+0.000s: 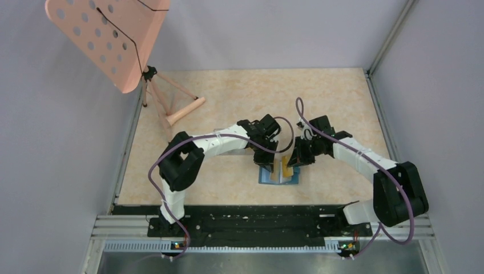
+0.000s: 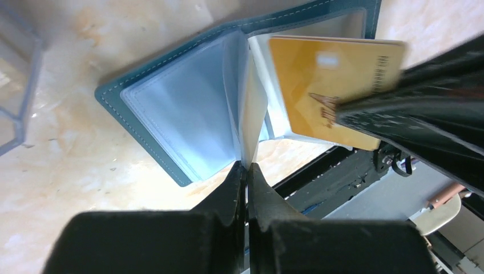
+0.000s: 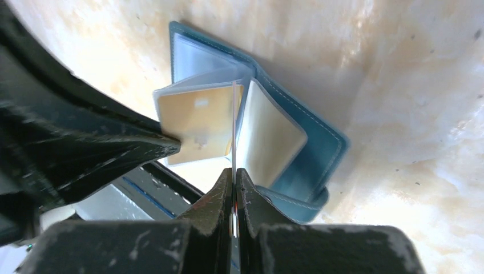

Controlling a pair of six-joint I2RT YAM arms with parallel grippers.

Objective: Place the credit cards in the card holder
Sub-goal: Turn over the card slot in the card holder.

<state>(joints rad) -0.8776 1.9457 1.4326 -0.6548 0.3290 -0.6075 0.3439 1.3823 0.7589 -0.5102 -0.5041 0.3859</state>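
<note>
The teal card holder (image 1: 265,176) lies open on the table near the front edge, with its clear inner leaves fanned up. It also shows in the left wrist view (image 2: 171,108) and the right wrist view (image 3: 319,142). The orange-yellow credit card (image 1: 283,167) stands among the leaves, with a pale sleeve edge round it (image 2: 331,68) (image 3: 197,117). My left gripper (image 1: 267,156) (image 2: 246,166) is shut on a whitish leaf seen edge-on. My right gripper (image 1: 295,160) (image 3: 234,171) is shut on the orange card. No whitish card is visible.
A pink perforated stand (image 1: 108,40) on a tripod stands at the back left. A corner of a clear plastic box (image 2: 17,85) lies left of the card holder. The black base rail (image 1: 245,222) runs along the near edge. Grey walls enclose the table.
</note>
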